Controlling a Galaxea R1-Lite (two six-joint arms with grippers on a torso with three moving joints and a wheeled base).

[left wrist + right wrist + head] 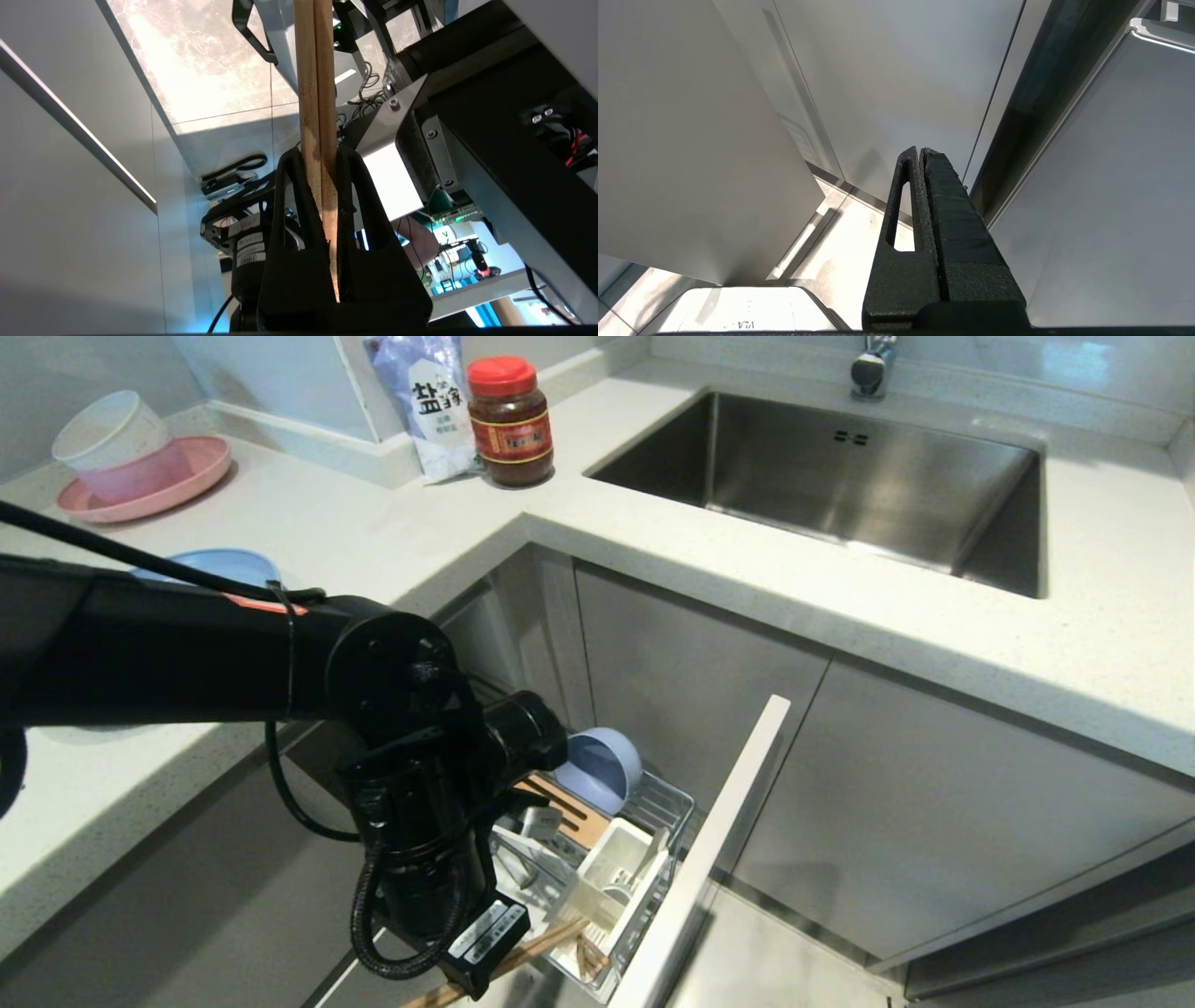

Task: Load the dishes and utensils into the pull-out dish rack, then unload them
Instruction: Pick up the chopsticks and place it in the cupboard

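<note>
Left gripper [320,161]: clamped on wooden chopsticks [316,93], near side of pull-out dish rack [667,803]. Right gripper [920,151]: closed, empty.

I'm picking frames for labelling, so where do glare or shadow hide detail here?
Head view: the black left arm shadows the dish rack. Left wrist view: sunlit floor tiles blow out behind the chopsticks. Right wrist view: floor beside the shut right claw is overexposed.
</note>
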